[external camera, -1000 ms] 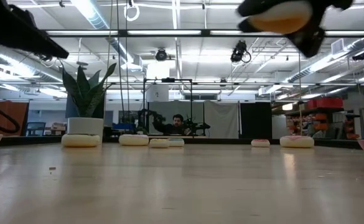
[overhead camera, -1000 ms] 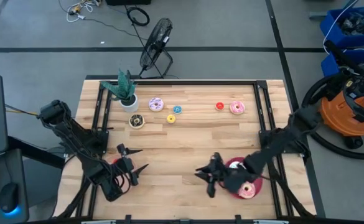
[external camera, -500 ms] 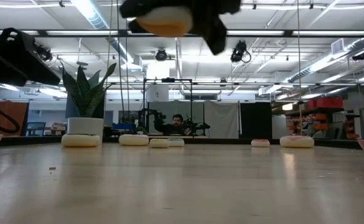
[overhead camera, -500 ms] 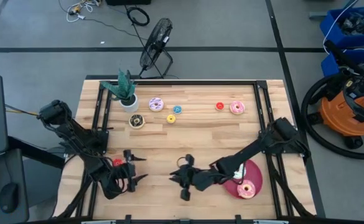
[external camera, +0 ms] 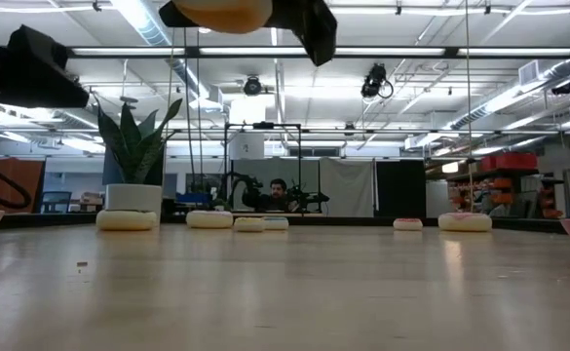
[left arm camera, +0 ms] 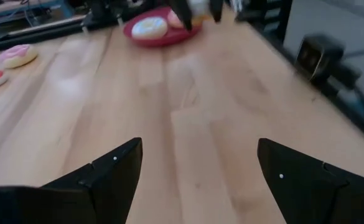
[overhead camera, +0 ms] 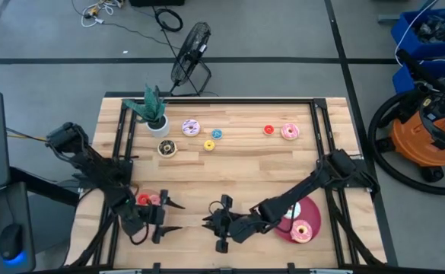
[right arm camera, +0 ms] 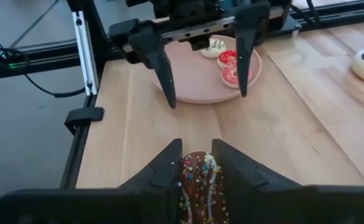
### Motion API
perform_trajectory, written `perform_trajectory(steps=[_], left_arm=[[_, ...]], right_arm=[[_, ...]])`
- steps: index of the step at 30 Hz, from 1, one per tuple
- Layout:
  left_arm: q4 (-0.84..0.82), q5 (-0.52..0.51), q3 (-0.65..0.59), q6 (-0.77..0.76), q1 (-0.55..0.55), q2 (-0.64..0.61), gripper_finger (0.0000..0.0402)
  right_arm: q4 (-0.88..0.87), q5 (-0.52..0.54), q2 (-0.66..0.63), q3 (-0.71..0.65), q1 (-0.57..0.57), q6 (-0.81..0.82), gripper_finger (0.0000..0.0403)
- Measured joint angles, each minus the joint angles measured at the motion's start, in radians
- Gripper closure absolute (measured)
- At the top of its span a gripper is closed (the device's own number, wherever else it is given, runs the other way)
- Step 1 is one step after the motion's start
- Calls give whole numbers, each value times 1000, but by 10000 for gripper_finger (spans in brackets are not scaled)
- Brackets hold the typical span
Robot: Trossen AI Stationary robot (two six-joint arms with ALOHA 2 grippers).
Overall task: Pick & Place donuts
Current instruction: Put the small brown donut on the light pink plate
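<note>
My right gripper (overhead camera: 217,224) reaches across the near middle of the table and is shut on a chocolate-sprinkled donut (right arm camera: 198,180). My left gripper (overhead camera: 163,217) hangs open just left of it, beside the pink plate (overhead camera: 141,204). That plate holds tiny red donuts (right arm camera: 228,58) and a white one (right arm camera: 216,45). A pink-iced donut (overhead camera: 302,230) lies on the crimson plate (overhead camera: 311,211). Lying flat across the far half are a purple donut (overhead camera: 191,127), a chocolate one (overhead camera: 166,148), tiny blue (overhead camera: 217,134), yellow (overhead camera: 209,144) and red (overhead camera: 268,130) ones, and a pink one (overhead camera: 289,132). My right gripper pinches the chocolate-sprinkled donut between its two fingers (right arm camera: 163,177), which point roughly level toward the table's left. The sprinkled icing (right arm camera: 197,171) shows between them, and the tan underside (external camera: 221,12) faces down. The donut is lifted clear, high above the table.
A white-potted green plant (overhead camera: 154,110) stands at the far left corner. Black frame rails (overhead camera: 122,144) run along both table sides. Bare wood (overhead camera: 237,175) lies across the middle between the two plates.
My right gripper has carried the chocolate-sprinkled donut from beside the crimson plate toward the table's left, closing on the left gripper and the pink plate. My left gripper has shifted slightly toward the near edge, uncovering more of the pink plate.
</note>
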Motion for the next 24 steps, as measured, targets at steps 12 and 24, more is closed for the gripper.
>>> perform_trajectory(steps=[12,24], left_arm=[[177,171,-18,-41,97,7,78],[363,266,-2,120,163,167,78]], right_arm=[[5,52,0,0,2,-91,312],[67,-13,6,0,-12,-161,312]])
